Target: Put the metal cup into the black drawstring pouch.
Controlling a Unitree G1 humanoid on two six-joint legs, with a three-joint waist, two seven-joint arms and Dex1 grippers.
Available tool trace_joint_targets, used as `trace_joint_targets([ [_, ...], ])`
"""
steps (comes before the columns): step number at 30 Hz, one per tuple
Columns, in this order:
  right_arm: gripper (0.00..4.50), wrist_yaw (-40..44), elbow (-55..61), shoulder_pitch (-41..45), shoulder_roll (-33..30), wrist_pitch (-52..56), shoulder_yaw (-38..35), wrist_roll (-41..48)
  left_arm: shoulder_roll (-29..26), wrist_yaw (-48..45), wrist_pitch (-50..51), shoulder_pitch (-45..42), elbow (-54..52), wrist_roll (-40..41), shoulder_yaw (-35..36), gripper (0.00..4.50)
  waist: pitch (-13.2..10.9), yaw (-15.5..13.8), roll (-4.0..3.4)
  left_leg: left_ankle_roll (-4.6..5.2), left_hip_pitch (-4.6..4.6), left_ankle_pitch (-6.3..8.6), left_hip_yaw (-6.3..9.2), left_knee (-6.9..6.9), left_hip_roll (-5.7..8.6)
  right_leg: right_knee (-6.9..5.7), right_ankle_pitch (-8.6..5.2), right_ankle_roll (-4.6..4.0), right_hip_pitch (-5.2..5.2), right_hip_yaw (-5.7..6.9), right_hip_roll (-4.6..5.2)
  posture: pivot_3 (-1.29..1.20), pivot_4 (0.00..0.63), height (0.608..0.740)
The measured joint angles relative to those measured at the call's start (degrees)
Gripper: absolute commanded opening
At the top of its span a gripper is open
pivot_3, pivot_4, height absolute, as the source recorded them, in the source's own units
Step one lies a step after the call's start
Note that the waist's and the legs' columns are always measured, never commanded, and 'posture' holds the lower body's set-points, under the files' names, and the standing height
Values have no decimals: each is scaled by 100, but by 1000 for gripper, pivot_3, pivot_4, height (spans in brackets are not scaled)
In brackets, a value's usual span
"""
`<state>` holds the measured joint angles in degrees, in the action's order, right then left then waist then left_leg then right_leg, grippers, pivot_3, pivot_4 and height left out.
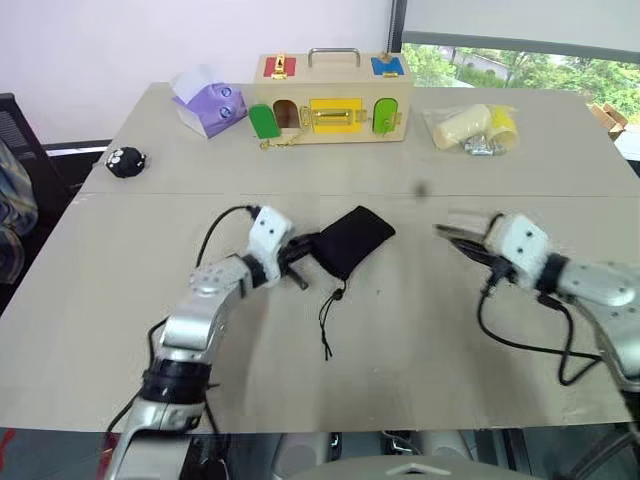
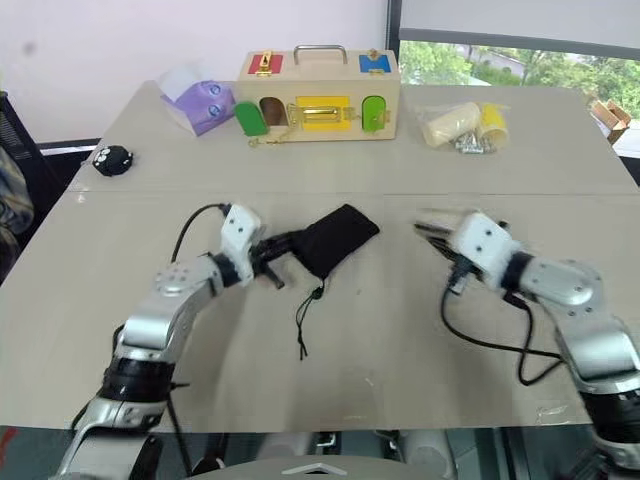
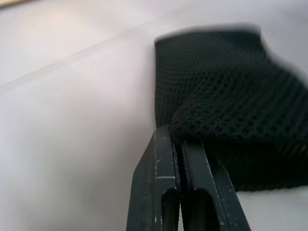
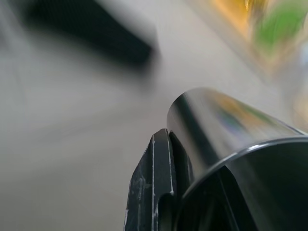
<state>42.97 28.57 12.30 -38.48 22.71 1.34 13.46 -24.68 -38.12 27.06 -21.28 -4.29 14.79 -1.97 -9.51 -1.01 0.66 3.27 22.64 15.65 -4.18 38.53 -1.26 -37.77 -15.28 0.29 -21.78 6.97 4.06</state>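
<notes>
With the left end effector [image 1: 298, 262] pinching the rim of the soft black mesh drawstring pouch [image 1: 350, 240] on the beige bench [image 1: 400, 330], and the right end effector [image 4: 192, 159] clamped on the wall of the shiny tapered metal cup [image 4: 231, 144], the step in hand is carrying cup to pouch. The mouth appears partly open, its upper rim held up.

Beige table [image 1: 420, 330] ran from near edge to far wall, a seam crossing its middle. Far wall [image 1: 120, 40] was plain pale. Far right, a window [image 1: 520, 60] showed daylight and green trees.
</notes>
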Motion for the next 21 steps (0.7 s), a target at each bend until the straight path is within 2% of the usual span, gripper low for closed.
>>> trace_joint_targets([
  [3, 29, -158, 922, 2, 331, 860, 374, 572, 205, 207, 495, -358, -181, 128, -28, 0, 11, -17, 16, 1, 7, 1, 3, -1, 1, 15, -1, 0, 2, 2, -1, 0, 150, 740],
  [7, 29, -540, 1081, -23, 746, 1615, 1026, 672, 530, 655, 1123, -691, -192, 126, -35, 0, 8, -4, 18, 3, 16, 1, 0, 7, 7, 20, 1, 2, 1, 1, 1, 0, 150, 740],
  [9, 29, -739, 990, 201, 1070, 1773, 1344, 609, 633, 854, 1388, -804, -247, 121, -58, 0, 7, 18, 19, 2, 8, 0, 1, 7, 7, 11, 0, 2, 0, 0, -1, 0, 150, 740],
  [12, 29, -811, 737, 411, 1222, 1880, 1646, 533, 674, 976, 1624, -821, -413, 106, -136, 0, 7, 23, 19, 0, 3, -1, 1, 7, 5, 3, 0, 1, 0, 0, -4, 0, 150, 740],
  [21, 29, -1111, -432, 706, 1917, 1830, 2035, 199, 480, 932, 2154, -838, -667, 306, -106, 0, 7, 25, 20, -4, 6, -3, -1, 7, 6, 9, 0, 1, 0, -1, -4, 0, 150, 740],
])
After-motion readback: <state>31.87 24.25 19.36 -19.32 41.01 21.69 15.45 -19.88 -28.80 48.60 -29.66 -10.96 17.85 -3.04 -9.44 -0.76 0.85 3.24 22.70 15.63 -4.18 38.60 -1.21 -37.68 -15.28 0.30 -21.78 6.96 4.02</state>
